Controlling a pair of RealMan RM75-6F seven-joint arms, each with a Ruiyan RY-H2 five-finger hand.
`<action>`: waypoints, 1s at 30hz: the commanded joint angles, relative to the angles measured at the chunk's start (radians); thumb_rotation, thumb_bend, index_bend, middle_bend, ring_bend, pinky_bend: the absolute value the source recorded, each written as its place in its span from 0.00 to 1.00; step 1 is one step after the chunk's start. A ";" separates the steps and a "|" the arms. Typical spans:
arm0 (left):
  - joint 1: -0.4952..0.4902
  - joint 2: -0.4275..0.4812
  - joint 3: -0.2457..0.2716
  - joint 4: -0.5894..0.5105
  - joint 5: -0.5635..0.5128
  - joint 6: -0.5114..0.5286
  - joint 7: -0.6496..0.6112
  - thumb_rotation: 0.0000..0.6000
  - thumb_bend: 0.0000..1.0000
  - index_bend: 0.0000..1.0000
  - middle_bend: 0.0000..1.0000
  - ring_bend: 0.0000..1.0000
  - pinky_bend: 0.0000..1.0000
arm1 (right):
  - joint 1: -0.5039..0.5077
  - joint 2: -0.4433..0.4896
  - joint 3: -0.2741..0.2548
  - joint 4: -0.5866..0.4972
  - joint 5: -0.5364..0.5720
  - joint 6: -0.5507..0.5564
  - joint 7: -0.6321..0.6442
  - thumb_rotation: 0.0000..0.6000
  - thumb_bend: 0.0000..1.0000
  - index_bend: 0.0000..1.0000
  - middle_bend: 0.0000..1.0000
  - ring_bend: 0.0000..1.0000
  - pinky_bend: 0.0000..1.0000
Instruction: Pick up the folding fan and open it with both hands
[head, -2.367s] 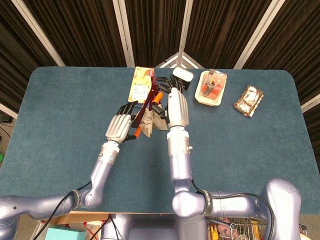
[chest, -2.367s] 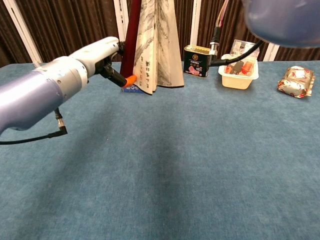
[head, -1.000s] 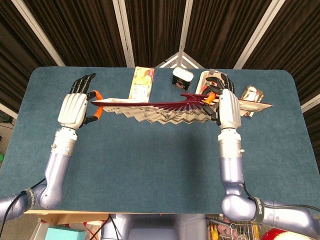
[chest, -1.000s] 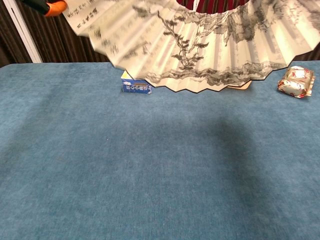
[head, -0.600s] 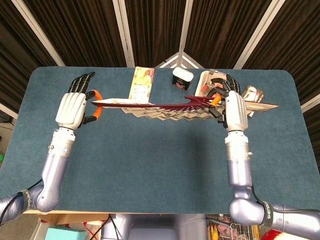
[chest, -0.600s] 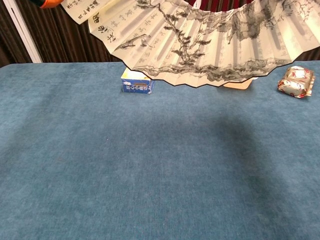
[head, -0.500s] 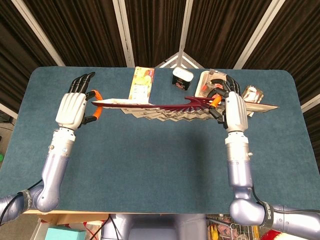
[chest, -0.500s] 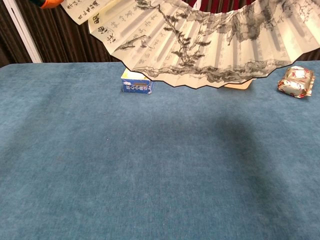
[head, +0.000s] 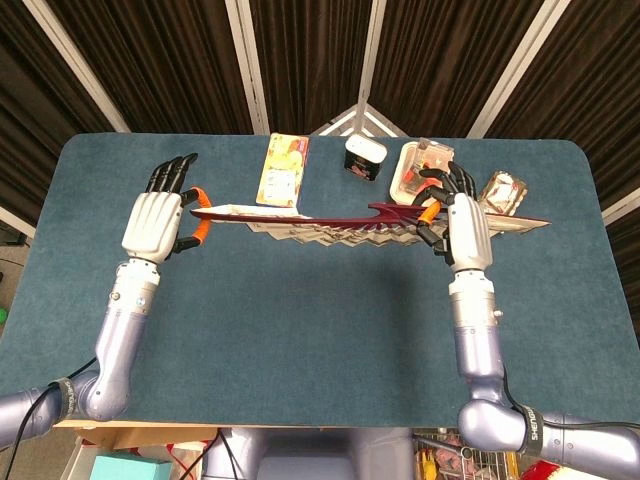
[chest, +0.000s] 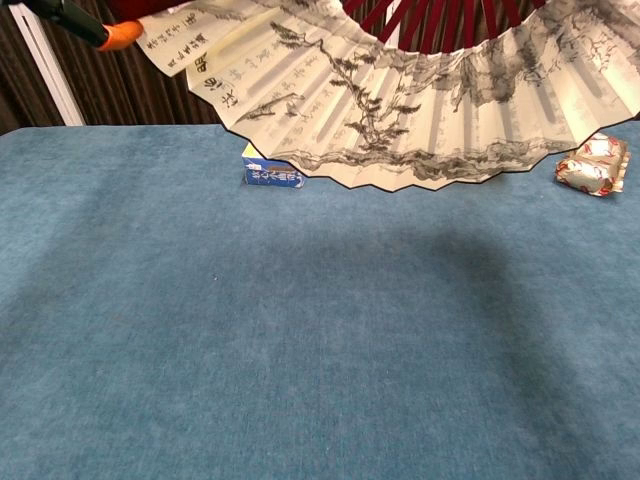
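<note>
The folding fan (head: 340, 222) is spread wide open and held in the air above the blue table (head: 300, 330). Its dark red ribs run between my two hands, and its white paper leaf (chest: 420, 100) with ink landscape painting and calligraphy fills the top of the chest view. My left hand (head: 158, 220) grips the fan's left end rib between orange-tipped fingers (chest: 118, 35). My right hand (head: 460, 225) holds the fan near its right end rib. The hands stand far apart, about level with each other.
At the back of the table stand a yellow box (head: 283, 168), a small dark tin (head: 365, 157), a clear tray of red items (head: 420, 172) and a foil-wrapped packet (chest: 590, 165). The yellow box's blue end shows below the fan's leaf.
From nearly folded at the table's middle, the fan has been pulled wide open as my hands moved apart. In the last half second both hands sank slightly and the leaf tilted lower.
</note>
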 joint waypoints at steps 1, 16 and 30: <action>-0.012 -0.028 0.008 0.041 0.008 -0.006 -0.009 1.00 0.65 0.59 0.03 0.00 0.00 | -0.002 -0.020 -0.024 0.049 -0.042 -0.004 0.027 1.00 0.78 0.76 0.26 0.02 0.00; -0.052 -0.189 0.051 0.309 0.150 0.016 -0.112 1.00 0.64 0.61 0.03 0.00 0.00 | -0.013 -0.132 -0.165 0.356 -0.311 0.013 0.162 1.00 0.78 0.76 0.26 0.02 0.00; -0.028 -0.231 0.089 0.361 0.219 0.027 -0.181 1.00 0.63 0.59 0.03 0.00 0.00 | -0.054 -0.166 -0.199 0.391 -0.366 0.032 0.211 1.00 0.78 0.76 0.26 0.02 0.00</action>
